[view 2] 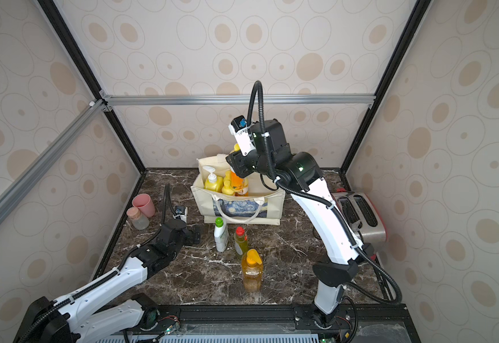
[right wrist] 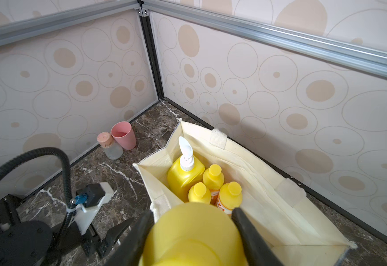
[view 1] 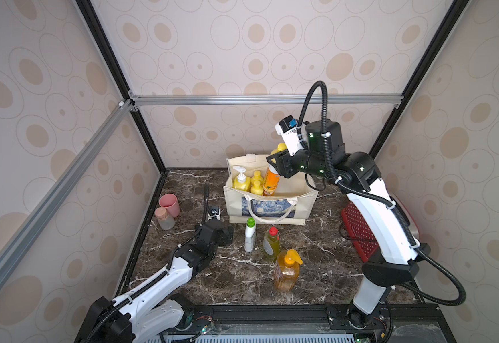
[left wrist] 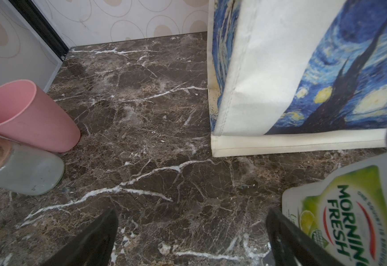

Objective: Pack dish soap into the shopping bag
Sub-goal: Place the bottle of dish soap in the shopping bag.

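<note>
Right end effector (right wrist: pixel 192 214) is approx. half open, jaws clamped either side of the top end of an orange yellow-capped bottle (view 1: pixel 271 181), right by the cap. The bottle hangs upright over the open mouth of the shopping bag (view 1: pixel 307 194). Its base looks level w/ the near rim or just inside; can't tell which.

Gripping at the top makes sense. It leaves the body free to drop straight down btwn the canvas walls, and keeping it upright lets it stand next to the others instead of lying across them.

Already in the bag, packed at one end:
- yellow pump bottle (right wrist: pixel 184 177)
- three small yellow bottles (right wrist: pixel 230 193), caps up

The rest of the bag floor is bare, so there's room for the drop.

Left end effector (left wrist: pixel 191 210) is wide open w/ nothing in it, low over the table (left wrist: pixel 141 129). The white green-capped bottle (view 1: pixel 250 234) stands just beside it, outside the jaws. Prob. staged there for the next pick.

Not yet packed, standing in front of the bag:
- that white bottle
- red-capped greenish bottle (view 1: pixel 271 244)
- clear orange pump bottle (view 1: pixel 286 271)

Pink cup (view 1: pixel 169 205) and cork-stoppered jar (view 1: pixel 165 219) sit together by the side wall, well apart from the bag. Not soap, so they stay put.

Judgement: mid-lowering of bottle no. 5, a bit past halfway overall.
</note>
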You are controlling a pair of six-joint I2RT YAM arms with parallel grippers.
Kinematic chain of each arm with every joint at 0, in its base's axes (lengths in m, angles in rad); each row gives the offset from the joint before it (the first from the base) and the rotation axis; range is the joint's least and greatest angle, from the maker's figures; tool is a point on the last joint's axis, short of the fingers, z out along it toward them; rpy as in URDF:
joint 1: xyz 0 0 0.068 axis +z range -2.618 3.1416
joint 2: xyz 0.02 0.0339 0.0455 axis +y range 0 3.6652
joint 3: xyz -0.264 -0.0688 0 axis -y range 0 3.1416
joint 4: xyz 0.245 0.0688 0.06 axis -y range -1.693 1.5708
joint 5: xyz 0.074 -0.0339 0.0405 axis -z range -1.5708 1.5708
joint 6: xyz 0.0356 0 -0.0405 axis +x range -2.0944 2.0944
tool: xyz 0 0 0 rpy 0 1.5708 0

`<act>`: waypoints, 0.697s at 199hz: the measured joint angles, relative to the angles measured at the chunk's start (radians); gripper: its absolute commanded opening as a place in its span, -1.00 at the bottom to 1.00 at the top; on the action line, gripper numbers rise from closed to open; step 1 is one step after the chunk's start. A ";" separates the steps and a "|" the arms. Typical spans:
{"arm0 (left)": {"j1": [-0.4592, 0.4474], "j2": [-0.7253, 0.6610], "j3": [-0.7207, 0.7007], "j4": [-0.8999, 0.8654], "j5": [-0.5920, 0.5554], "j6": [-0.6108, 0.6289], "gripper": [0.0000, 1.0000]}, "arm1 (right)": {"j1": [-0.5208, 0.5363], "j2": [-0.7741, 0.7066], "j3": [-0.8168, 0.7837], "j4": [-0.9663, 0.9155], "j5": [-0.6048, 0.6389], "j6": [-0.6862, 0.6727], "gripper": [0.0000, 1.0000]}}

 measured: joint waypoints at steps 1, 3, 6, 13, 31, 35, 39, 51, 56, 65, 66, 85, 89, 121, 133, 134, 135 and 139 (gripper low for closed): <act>0.000 0.001 0.000 0.000 0.000 0.000 0.99 | 0.000 0.002 0.001 0.000 0.000 0.000 -0.30; 0.000 0.003 0.000 0.000 0.000 0.000 0.99 | -0.001 0.010 0.003 0.002 -0.001 -0.001 -0.30; 0.000 0.005 0.000 0.000 0.000 0.000 0.99 | -0.003 0.021 0.005 0.003 -0.001 -0.001 -0.30; 0.000 0.009 0.002 -0.001 0.000 0.000 0.99 | -0.006 0.041 0.010 0.005 -0.001 -0.004 -0.30; 0.000 0.014 0.004 -0.001 0.000 0.000 0.99 | -0.013 0.077 0.013 0.006 0.003 -0.013 -0.30; 0.000 0.014 0.004 -0.001 0.000 0.000 0.99 | -0.013 0.084 0.013 0.006 0.004 -0.016 -0.30; 0.000 0.014 0.004 -0.001 0.000 0.000 0.99 | -0.014 0.090 0.013 0.006 0.007 -0.019 -0.30; 0.000 0.014 0.005 0.000 0.000 0.000 0.99 | -0.016 0.101 0.013 0.007 0.011 -0.026 -0.30; 0.000 0.014 0.005 0.000 0.000 0.000 0.99 | -0.016 0.104 0.013 0.008 0.013 -0.030 -0.30; 0.000 0.016 0.006 -0.001 0.000 0.000 0.99 | -0.016 0.106 0.013 0.010 0.018 -0.037 -0.31; 0.000 0.016 0.006 -0.001 0.000 0.000 0.99 | -0.016 0.107 0.013 0.010 0.018 -0.038 -0.31; 0.000 0.032 0.015 -0.001 0.000 0.000 0.99 | -0.019 0.107 0.013 0.015 0.030 -0.054 -0.31; 0.000 0.037 0.017 -0.001 0.001 0.000 0.99 | -0.020 0.107 0.012 0.018 0.032 -0.057 -0.31; 0.000 0.066 0.036 -0.003 0.004 0.000 0.99 | -0.037 0.106 -0.036 0.063 0.034 -0.063 -0.32; 0.000 0.077 0.044 -0.003 0.006 0.000 0.99 | -0.047 0.106 -0.064 0.071 0.033 -0.063 -0.33; 0.000 0.078 0.045 -0.003 0.006 0.000 0.99 | -0.048 0.106 -0.067 0.072 0.033 -0.062 -0.32; 0.000 0.079 0.046 -0.003 0.007 0.000 0.99 | -0.049 0.106 -0.070 0.073 0.032 -0.061 -0.33; 0.000 0.082 0.048 -0.003 0.008 0.000 0.99 | -0.052 0.106 -0.078 0.074 0.031 -0.061 -0.33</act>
